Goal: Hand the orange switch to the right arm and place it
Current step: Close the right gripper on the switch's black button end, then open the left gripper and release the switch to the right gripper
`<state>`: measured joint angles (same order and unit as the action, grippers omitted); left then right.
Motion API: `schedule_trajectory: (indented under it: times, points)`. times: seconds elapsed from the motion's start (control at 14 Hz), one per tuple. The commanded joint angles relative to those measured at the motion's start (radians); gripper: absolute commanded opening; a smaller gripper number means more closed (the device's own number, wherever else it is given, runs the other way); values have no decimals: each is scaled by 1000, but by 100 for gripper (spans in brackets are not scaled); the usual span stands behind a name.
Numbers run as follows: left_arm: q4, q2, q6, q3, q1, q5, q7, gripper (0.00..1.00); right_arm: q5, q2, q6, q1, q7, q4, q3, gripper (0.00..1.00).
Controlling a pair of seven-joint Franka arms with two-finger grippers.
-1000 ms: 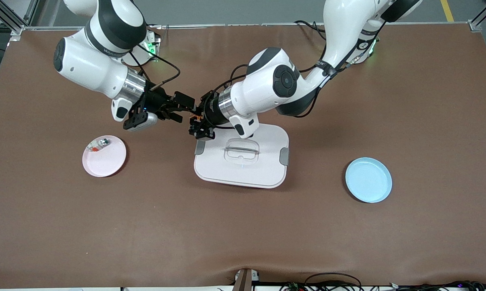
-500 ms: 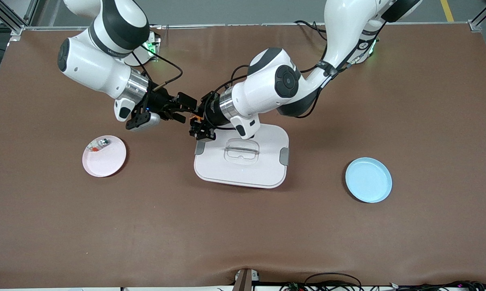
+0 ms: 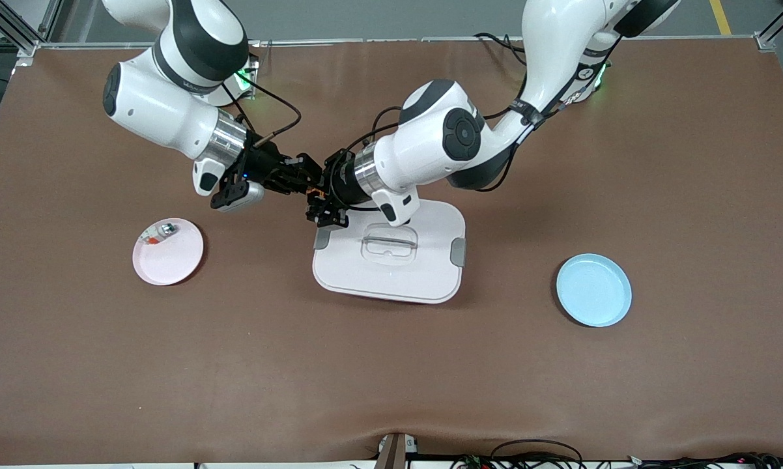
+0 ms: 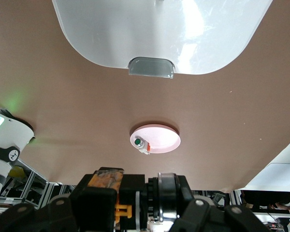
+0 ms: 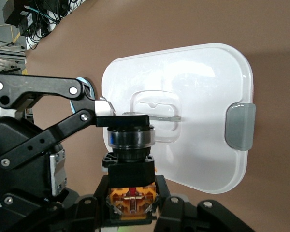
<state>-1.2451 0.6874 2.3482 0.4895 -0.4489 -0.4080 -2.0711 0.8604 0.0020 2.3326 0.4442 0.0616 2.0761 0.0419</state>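
The orange switch [image 3: 311, 189] hangs in the air between the two grippers, over the table beside a corner of the white lid. My left gripper [image 3: 318, 198] is shut on its black, silver-ringed end [image 4: 166, 198]. My right gripper [image 3: 298, 177] has its fingers tight against both sides of the orange end [image 5: 131, 200]. In the right wrist view the left gripper's fingers [image 5: 105, 112] clamp the black top of the switch [image 5: 130, 140]. The right gripper [image 5: 131, 193] sits around the orange base. The left gripper [image 4: 133, 212] shows at the edge of the left wrist view.
A white lid with a clear handle [image 3: 430, 273] lies mid-table under the left wrist. A pink plate [image 3: 173, 260] toward the right arm's end holds a small silver-white-and-red piece [image 3: 160, 230]. A blue plate [image 3: 593, 290] lies toward the left arm's end.
My right gripper has moved toward the left gripper and come onto the switch's orange end, its fingers closer together. The left gripper has stayed in place with the switch.
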Motion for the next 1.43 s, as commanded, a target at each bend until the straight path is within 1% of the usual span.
schedule_trajectory:
  times: [0.0, 0.29, 0.36, 0.43, 0.5, 0.57, 0.71, 0.79, 1.0, 1.07, 1.14, 1.21, 1.29, 1.36]
  points:
    - [23, 4, 5, 0, -4, -15, -4, 0, 19, 7, 8, 14, -9, 6, -8, 0]
    - [23, 3, 5, 0, 2, -15, -4, 0, 17, 7, 7, 16, -19, -1, -10, 0]
    - [23, -2, 5, 0, 9, -15, -4, 11, 9, 7, 7, 16, -19, -4, -10, 0]
    - [23, -2, 5, 3, 24, -15, -3, 30, 8, 9, 7, 16, -19, -4, -10, 0]
    - [23, -3, 3, 3, 32, -15, 5, 90, 8, 9, 7, 18, -19, -4, -10, 0]
    - [23, -6, -7, 0, 32, -8, 19, 100, 8, 9, 8, 16, -19, -5, -10, 0]
    - [23, -46, -55, -18, 67, 20, 31, 100, 3, 12, 7, 14, -61, -8, -10, 0]
    - [23, -54, -78, -17, 84, 41, 55, 100, 3, 13, 5, 7, -124, -8, -10, 0]
    - [23, -113, -156, -19, 151, 48, 147, 100, -12, 15, -7, -21, -319, -5, -14, 0]
    - [21, -130, -183, -23, 179, 48, 185, 100, -56, 15, -19, -33, -356, -5, -16, 0]
    - [20, -143, -213, -25, 200, 55, 233, 100, -143, 15, -34, -45, -364, -5, -16, 0]
    - [19, -155, -236, -23, 223, 81, 273, 100, -243, 15, -60, -56, -371, -8, -16, 0]
    - [19, -175, -253, -23, 245, 125, 307, 100, -321, 15, -87, -71, -399, -8, -16, 0]
    - [18, -192, -265, -22, 268, 176, 345, 100, -363, 13, -117, -82, -442, -8, -16, 0]
